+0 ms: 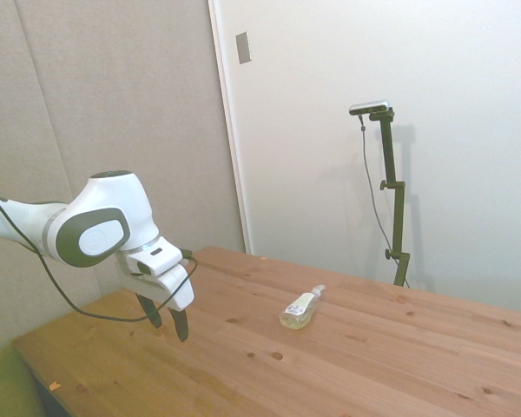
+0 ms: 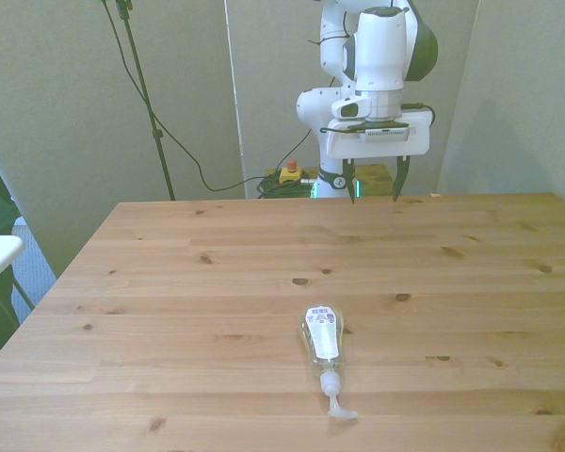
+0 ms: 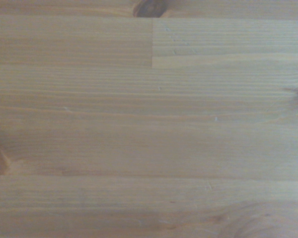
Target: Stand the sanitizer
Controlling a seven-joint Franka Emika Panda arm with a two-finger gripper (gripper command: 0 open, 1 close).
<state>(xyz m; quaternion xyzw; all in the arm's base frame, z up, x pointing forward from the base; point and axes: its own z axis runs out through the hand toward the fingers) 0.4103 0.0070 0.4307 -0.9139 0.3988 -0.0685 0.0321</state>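
Two views are showing the sanitizer [image 2: 324, 341] lying flat, well apart from my spread gripper [image 2: 373, 181]; the wrist view is showing only table [image 3: 149, 124].

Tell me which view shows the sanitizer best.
The front view: the sanitizer lies on its side, close and unobstructed, label up, pump toward the camera. The side view shows it smaller and farther off. The wrist view shows only bare table.
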